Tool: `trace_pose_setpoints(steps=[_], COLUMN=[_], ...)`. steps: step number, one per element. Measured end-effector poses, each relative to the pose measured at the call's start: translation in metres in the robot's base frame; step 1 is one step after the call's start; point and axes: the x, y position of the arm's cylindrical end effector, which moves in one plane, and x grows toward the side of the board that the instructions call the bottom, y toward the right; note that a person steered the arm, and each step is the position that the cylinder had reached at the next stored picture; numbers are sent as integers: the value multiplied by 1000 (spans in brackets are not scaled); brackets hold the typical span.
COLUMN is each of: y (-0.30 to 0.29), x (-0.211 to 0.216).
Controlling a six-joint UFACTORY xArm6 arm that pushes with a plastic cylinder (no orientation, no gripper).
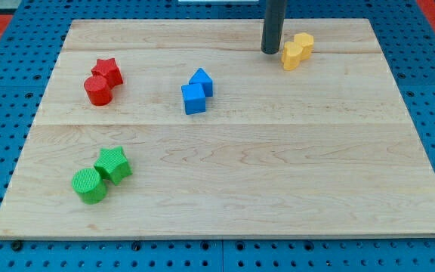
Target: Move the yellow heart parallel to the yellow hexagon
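Note:
The yellow heart (292, 55) and the yellow hexagon (303, 42) lie touching each other near the view's top right of the wooden board (225, 189). The hexagon is up and right of the heart. My tip (269, 51) stands just left of the yellow heart, very close to it, with a small gap. The dark rod rises straight up out of the view.
A red star (108, 71) and red cylinder (97, 90) sit together at the upper left. Two blue blocks (196, 91) touch near the middle top. A green star (113, 164) and green cylinder (89, 186) sit at the lower left. Blue pegboard surrounds the board.

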Motion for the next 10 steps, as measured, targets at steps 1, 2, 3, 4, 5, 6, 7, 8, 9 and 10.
trace_pose_setpoints(steps=[1,2,3,4,5,6,7,8,9,10], y=[36,50,51,108,110,185,180,138,183,173], x=[11,20,52,80,118,121,64,51,84,108])
